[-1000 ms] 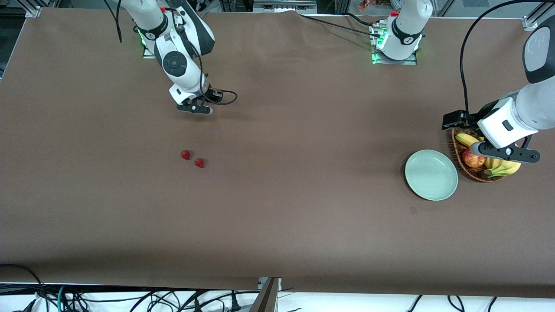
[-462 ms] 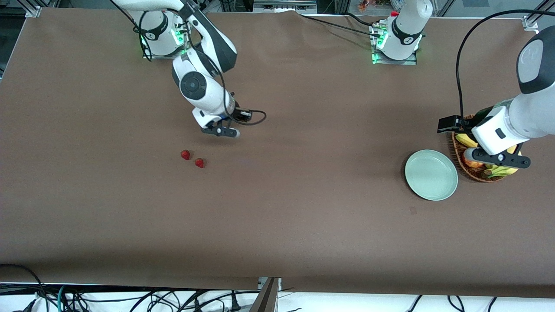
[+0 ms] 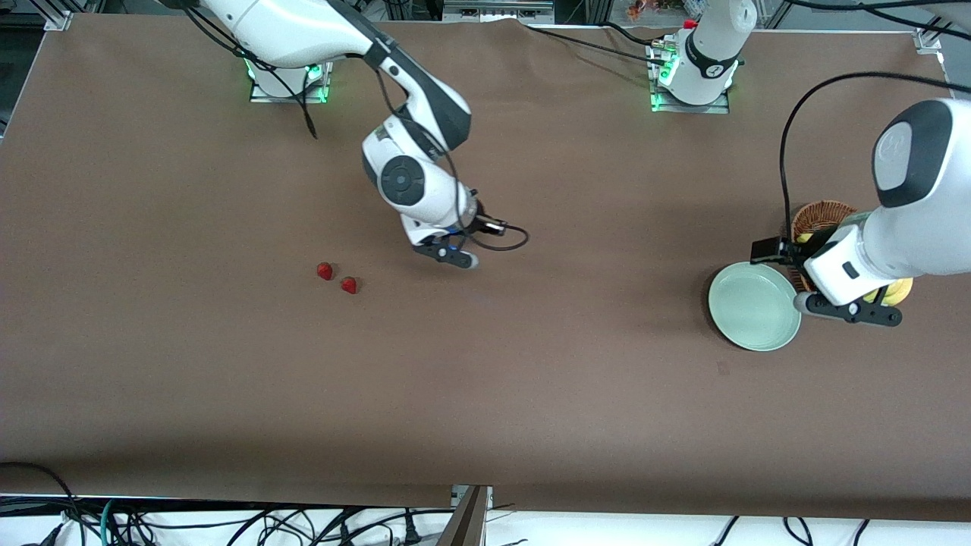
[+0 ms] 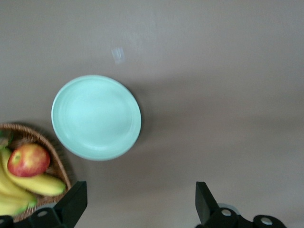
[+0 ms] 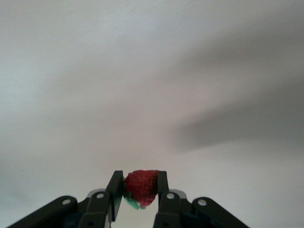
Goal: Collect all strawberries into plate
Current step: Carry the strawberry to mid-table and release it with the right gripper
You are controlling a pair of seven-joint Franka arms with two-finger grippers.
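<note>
Right gripper (image 5: pixel 137 197) clenched on berry (image 5: pixel 140 187) over bare table; berry soft, light, bruisable, pinch flanks gently. Left gripper (image 4: pixel 137 213) released, over plate (image 4: pixel 96 117) edge

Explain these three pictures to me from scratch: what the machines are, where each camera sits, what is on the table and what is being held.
Two white robot arms stand at a brown table. The wide picture looks down from a high camera facing them. The other two come from cameras on the arms' wrists.

The right gripper is over bare table, its jaws shut on one strawberry. Two more strawberries lie side by side on the table toward the right arm's end.

Toward the left arm's end lies an empty pale green plate, beside a wicker basket with an apple and bananas. The left gripper hangs above the plate's edge and the basket, jaws open, holding nothing.
</note>
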